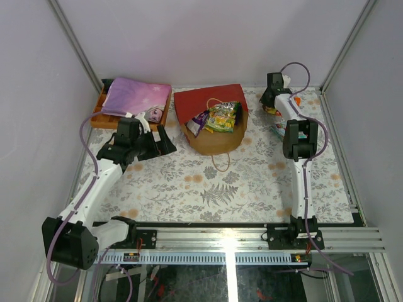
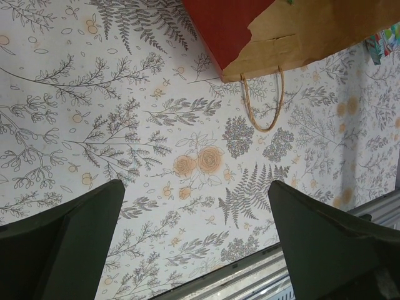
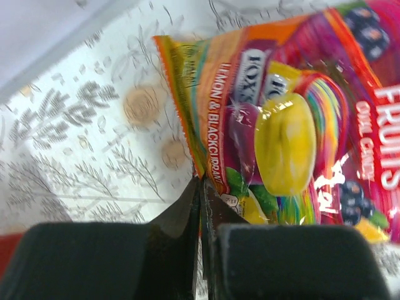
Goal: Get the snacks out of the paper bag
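The right pincer [image 3: 201, 187] is clamped tight on the lower edge of a Fox's candy pack [image 3: 281, 125]. The pack fans out just beyond the pincer's tips, above the floral table [image 1: 252, 182]. The paper bag [image 1: 214, 143] lies on its side, well off to this pincer's left. The left pincer [image 2: 195, 187] hangs wide open and empty, with the bag just ahead of it. This pack appears to be out of the bag. Several packets [image 1: 220, 117] lie in the bag's mouth, so most of the work is likely left.
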You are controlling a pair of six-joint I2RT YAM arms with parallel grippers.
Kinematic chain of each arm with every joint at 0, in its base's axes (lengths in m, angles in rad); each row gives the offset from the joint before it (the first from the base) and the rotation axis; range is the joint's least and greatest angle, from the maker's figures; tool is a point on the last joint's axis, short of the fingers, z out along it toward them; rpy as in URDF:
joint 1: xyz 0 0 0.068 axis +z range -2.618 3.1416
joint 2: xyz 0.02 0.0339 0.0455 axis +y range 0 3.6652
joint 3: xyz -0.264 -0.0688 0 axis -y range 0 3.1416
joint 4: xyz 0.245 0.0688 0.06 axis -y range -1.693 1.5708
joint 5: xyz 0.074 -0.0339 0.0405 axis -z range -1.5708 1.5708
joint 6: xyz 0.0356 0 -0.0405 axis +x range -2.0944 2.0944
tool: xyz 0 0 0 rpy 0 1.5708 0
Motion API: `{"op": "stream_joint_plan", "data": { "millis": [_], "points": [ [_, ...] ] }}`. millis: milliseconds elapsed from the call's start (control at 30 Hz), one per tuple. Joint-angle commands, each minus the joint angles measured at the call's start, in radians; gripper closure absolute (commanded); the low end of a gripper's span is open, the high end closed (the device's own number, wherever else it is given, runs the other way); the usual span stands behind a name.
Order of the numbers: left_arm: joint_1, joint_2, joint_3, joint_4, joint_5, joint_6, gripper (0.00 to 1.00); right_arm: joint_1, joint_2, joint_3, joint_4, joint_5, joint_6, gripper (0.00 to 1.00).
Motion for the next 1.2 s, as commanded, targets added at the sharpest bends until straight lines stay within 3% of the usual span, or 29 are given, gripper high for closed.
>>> {"op": "stream_joint_plan", "data": {
  "millis": [0, 67, 233, 333, 467, 633, 767, 900, 1167],
  "points": [
    [0.005, -0.027, 0.002, -0.025, -0.014, 0.014, 0.0, -0.04, 0.058, 0.15, 0.059, -0.065, -0.015, 1.0],
    [0.006, -0.037, 0.005, -0.028, -0.016, 0.008, 0.0, -0.049, 0.062, 0.169, 0.063, -0.119, -0.044, 0.94],
    [0.006, -0.044, 0.006, -0.028, -0.02, -0.002, 0.0, -0.05, -0.122, -0.014, 0.179, -0.202, -0.11, 0.35],
    [0.006, -0.037, 0.016, -0.028, -0.011, -0.004, 0.0, -0.051, -0.285, -0.14, 0.236, -0.212, -0.13, 0.18],
    [0.006, -0.036, 0.016, -0.015, -0.011, -0.006, 0.0, -0.051, -0.55, -0.349, 0.264, -0.19, -0.144, 0.13],
    [0.006, -0.031, 0.003, -0.003, -0.016, 0.0, 0.0, -0.067, -0.874, -0.802, 0.36, -0.125, -0.131, 0.01],
    [0.006, -0.03, -0.011, 0.008, -0.003, 0.003, 0.0, -0.131, -1.024, -1.1, 0.366, -0.136, -0.082, 0.0],
    [0.007, -0.037, -0.04, 0.035, 0.006, -0.008, 0.0, -0.163, -1.085, -1.279, 0.399, -0.043, -0.041, 0.01],
    [0.006, -0.072, -0.058, 0.022, -0.011, -0.01, 0.0, -0.164, -0.946, -1.281, 0.377, -0.071, 0.017, 0.01]
  ]
}}
